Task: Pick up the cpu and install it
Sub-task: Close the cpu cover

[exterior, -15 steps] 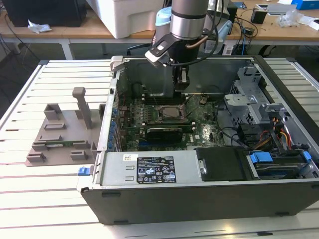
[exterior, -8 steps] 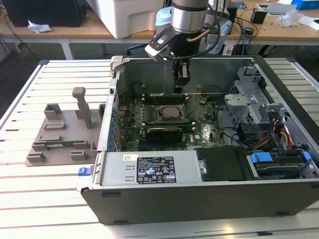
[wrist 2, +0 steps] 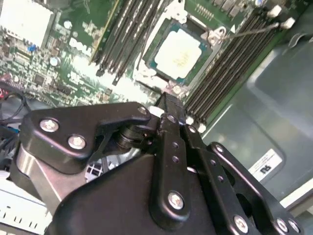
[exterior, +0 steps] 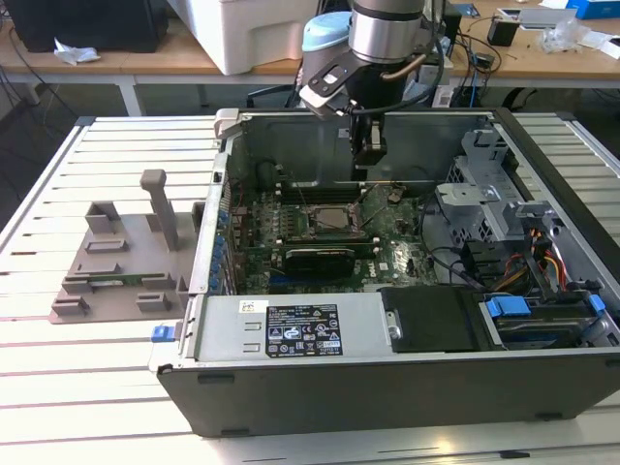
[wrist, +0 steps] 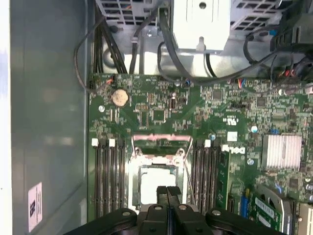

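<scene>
**Ana:** What did the exterior view show?

**Ben:** The gripper [exterior: 369, 160] hung inside the open computer case [exterior: 407, 387], over the motherboard [exterior: 254, 254]. The cpu [exterior: 329, 219] lay flat in its socket [exterior: 360, 225], at about seven o'clock from the gripper. A grey holder [exterior: 116, 266] stood on the slatted table [exterior: 87, 397] at nine o'clock from the case, on the exterior view's left.

**Ana:** And the second wrist view?

**Ben:** The cpu [wrist 2: 180, 53], pale top up, sat inside the socket [wrist 2: 149, 74], with banks of memory slots [wrist 2: 122, 34] on either side. The fingers [wrist 2: 171, 117] were pressed together with nothing seen between them. The gripper [wrist 2: 168, 100] had its tip near the socket's edge.

**Ana:** Did the first wrist view agree?

**Ben:** It did. The fingers [wrist: 161, 193] met along a thin seam, and the gripper [wrist: 167, 190] held nothing. The cpu [wrist: 152, 182] rested in the socket [wrist: 133, 169] just beyond the tips, between the memory slots [wrist: 107, 176]. A coin cell [wrist: 120, 97] sat farther off on the motherboard [wrist: 205, 107].
</scene>
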Tool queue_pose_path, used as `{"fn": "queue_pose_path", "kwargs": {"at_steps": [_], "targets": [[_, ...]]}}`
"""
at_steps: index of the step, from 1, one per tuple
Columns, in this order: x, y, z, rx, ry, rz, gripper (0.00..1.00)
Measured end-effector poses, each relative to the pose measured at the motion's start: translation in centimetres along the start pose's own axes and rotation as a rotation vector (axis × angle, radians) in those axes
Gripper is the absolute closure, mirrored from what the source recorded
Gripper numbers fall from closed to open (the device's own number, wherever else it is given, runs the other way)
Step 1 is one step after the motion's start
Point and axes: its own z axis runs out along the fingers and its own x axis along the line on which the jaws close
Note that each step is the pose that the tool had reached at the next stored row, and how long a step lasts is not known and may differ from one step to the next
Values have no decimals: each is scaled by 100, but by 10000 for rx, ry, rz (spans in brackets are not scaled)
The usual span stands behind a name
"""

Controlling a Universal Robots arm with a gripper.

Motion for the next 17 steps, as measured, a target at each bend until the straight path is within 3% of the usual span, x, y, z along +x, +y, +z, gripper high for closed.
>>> {"fn": "queue_pose_path", "kwargs": {"at_steps": [7, 17], "targets": [[-4, 256, -9, 10, -18, 1, 89], [-7, 476, -14, 28, -37, 3, 89]]}}
